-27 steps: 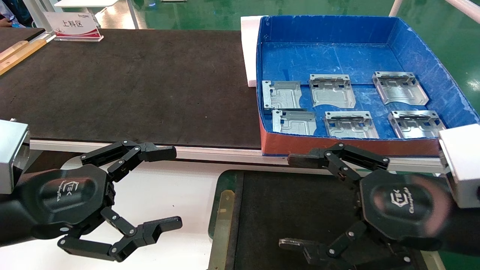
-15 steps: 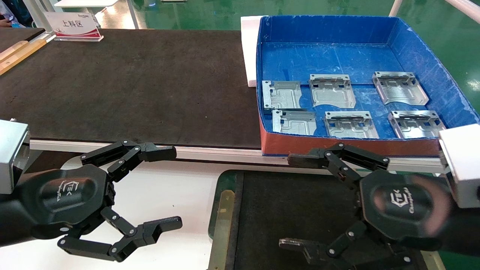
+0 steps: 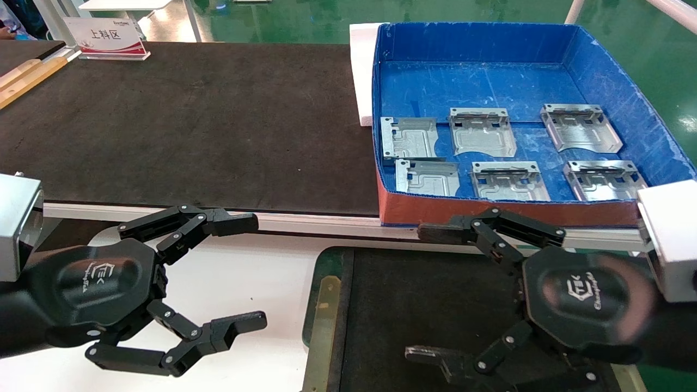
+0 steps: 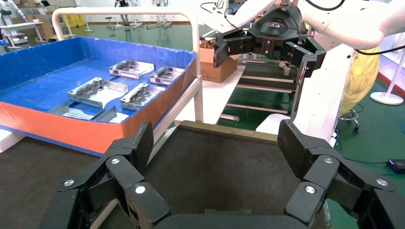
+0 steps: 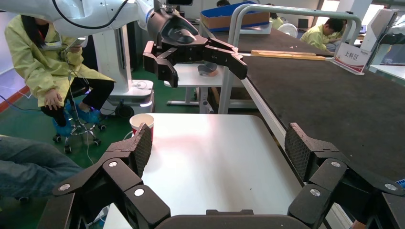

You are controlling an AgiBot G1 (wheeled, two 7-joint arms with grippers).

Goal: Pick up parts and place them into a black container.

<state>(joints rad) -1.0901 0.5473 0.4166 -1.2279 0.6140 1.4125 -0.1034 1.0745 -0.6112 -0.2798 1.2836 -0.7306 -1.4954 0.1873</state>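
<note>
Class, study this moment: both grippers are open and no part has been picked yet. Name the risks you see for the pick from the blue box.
1. The red front wall stands between the right gripper and the parts; a low reach could strike it.
2. The two left-hand parts lie nearly touching beside the box's left wall, leaving little room for the fingers.
3. The left gripper hangs open beside the black container; it might get in the way.

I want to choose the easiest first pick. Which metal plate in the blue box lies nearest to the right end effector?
The middle plate of the front row, lying just behind the red front wall, directly beyond the open right end effector. The other five lie farther back or off to the sides.
</note>
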